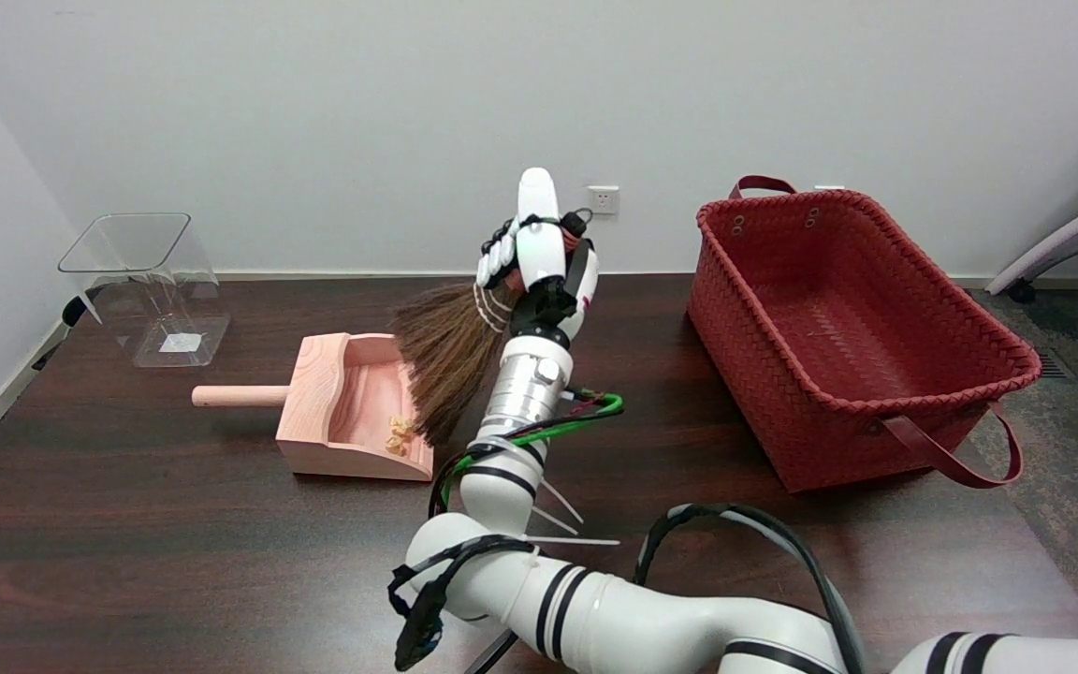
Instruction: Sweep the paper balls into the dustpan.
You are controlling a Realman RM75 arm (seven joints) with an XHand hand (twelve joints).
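Head view: a dark brown worktop (174, 562) seen from above its near side, with a white wall behind it.
Paper balls (398, 435): small, crumpled, pale yellow-tan pieces, lying together inside the dustpan near its lower right edge, close to the open front lip.
Dustpan (333, 412): light pink wood with raised side walls and a round handle that points to the left of the frame; it lies flat on the worktop, left of the centre.
Broom (445, 360): a small hand broom with dark brown bristles that fan out down and to the left; the bristle tips reach over the right side of the dustpan, just beside the paper balls. I cannot tell if the tips touch them.
Robot hand (539, 267): the right one, black and white, at the upper centre of the frame; its fingers are wrapped around the top of the broom, so it holds the broom firmly.
Arm pose: the white arm comes in from the lower right, bends near the bottom centre and rises up to the wrist, with black and green cables along it.
Red basket (876, 412): woven, with handles, on the right side.
Clear container (151, 281): transparent, at the upper left.
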